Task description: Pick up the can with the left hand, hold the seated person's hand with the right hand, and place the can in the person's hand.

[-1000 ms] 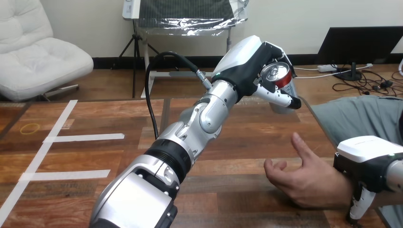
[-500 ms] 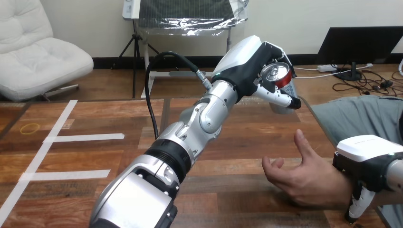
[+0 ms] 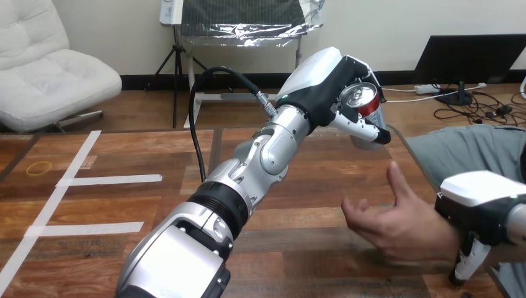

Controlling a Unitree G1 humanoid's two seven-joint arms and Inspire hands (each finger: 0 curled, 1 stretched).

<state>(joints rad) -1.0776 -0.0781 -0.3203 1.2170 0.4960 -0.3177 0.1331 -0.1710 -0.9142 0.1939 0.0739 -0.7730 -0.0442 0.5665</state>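
- Brown wooden table (image 3: 124, 155) spans the lower frame.
- Left hand (image 3: 319, 84), upper centre-right, clasps a red metal can (image 3: 361, 98) aloft; its silver top faces the camera, long axis running away.
- Right hand (image 3: 481, 208), lower right, lies over the wrist of the person's open hand (image 3: 397, 226); grip cannot be told.

One can (image 3: 361, 98), two robot hands (image 3: 322, 87) (image 3: 481, 202), one person's hand (image 3: 397, 226), three tape strips (image 3: 111, 180), one table (image 3: 310, 180).
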